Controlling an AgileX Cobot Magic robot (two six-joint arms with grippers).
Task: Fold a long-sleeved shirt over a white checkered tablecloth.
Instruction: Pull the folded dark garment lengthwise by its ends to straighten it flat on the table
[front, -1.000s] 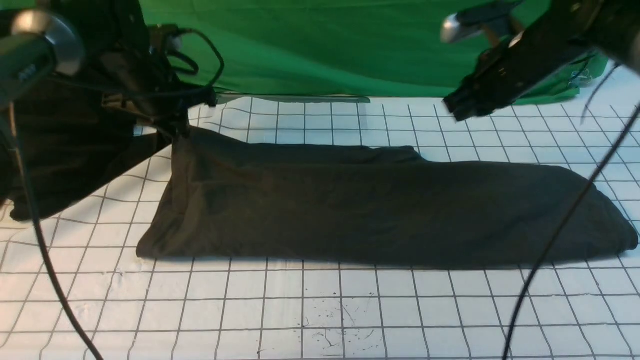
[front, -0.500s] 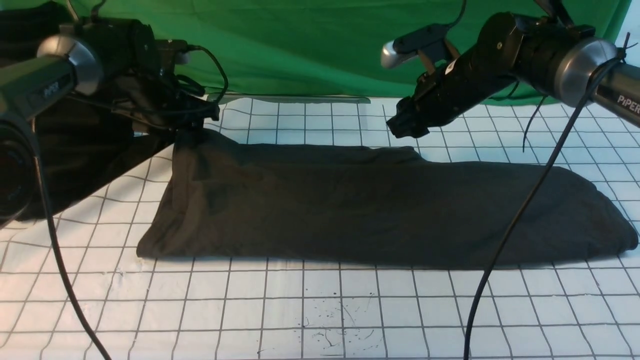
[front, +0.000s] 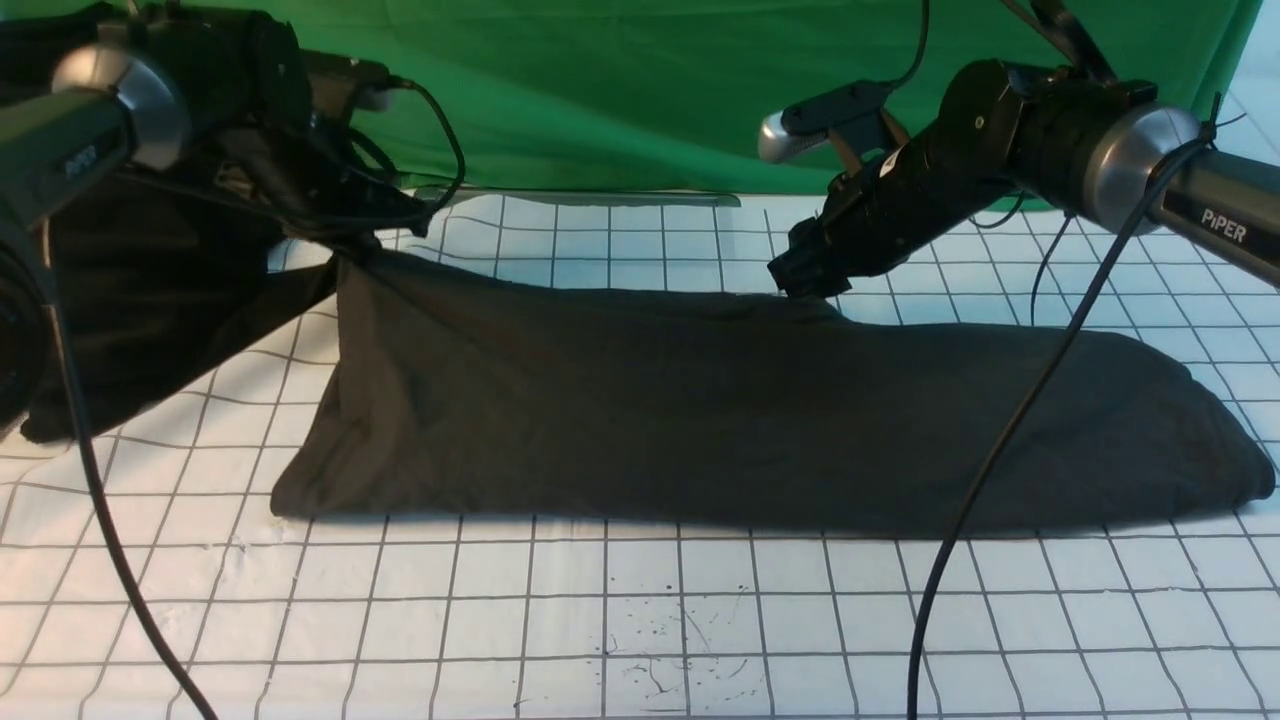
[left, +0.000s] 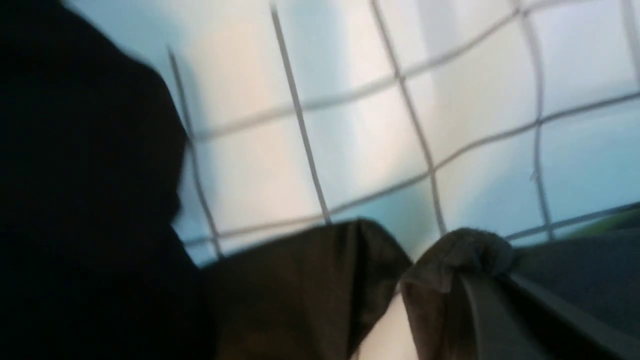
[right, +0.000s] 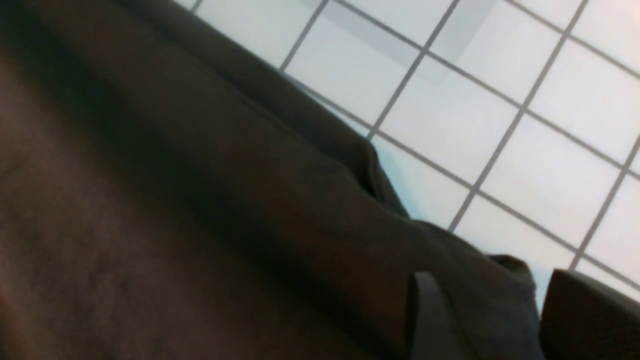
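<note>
The long-sleeved shirt lies as a long dark band across the white checkered tablecloth, with no print showing. My left gripper is shut on the shirt's far left corner and holds it a little off the cloth. In the left wrist view the bunched fabric sits at the jaws. My right gripper is down at a corner on the shirt's far edge. Its fingers stand apart in the right wrist view, with that corner of the shirt lying between them.
A rumpled heap of black cloth lies at the far left under the left arm. A green backdrop hangs along the table's far edge. Black cables from both arms hang down in front of the shirt.
The left gripper has shut on the shirt's far left corner. The right arm has come left and down to the shirt's far edge.
</note>
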